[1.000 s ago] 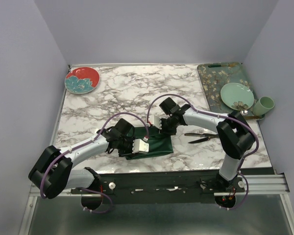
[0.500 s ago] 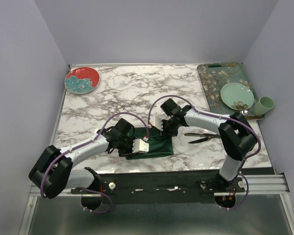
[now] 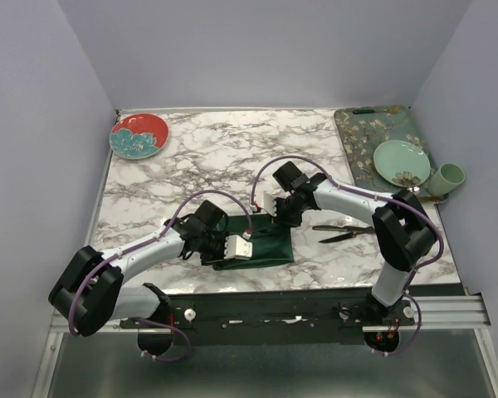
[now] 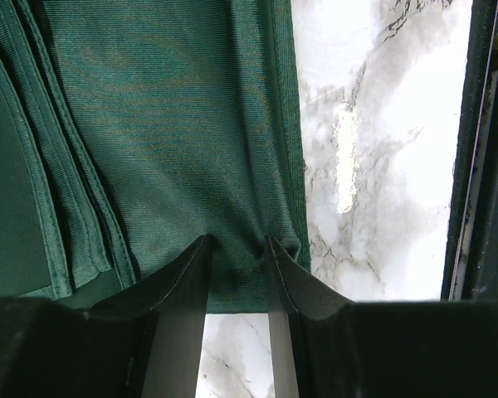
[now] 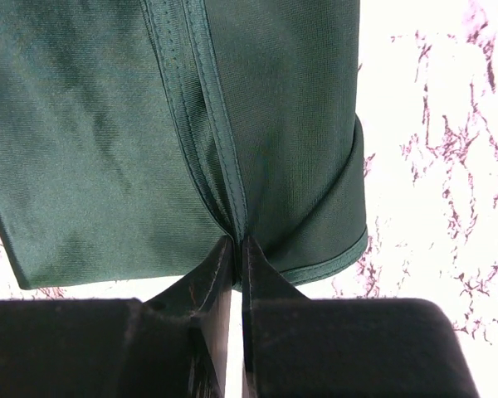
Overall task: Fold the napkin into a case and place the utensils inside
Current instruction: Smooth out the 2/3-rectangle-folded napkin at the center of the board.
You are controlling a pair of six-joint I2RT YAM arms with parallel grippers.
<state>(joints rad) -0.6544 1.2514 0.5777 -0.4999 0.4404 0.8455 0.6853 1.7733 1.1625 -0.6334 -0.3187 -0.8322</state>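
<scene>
Only the right end effector grips the folded napkin [image 3: 261, 246] near the desk's [image 3: 216, 157] near edge: we see the left end effector [image 4: 237, 242] parted over it and the right end effector [image 5: 237, 242] nipping a seam; the utensils [image 3: 342, 232] lie just rightward.

The right fingers [image 4: 183, 286] pinch the napkin [image 4: 166, 124] edge on the marble table [image 4: 373, 166].

The napkin [image 3: 264, 245] lies on the table [image 3: 216, 157]. The utensils [image 3: 342, 231] lie just right of it, the tray [image 3: 361, 124] behind-right, a plate [image 3: 139, 135] behind-left.
</scene>
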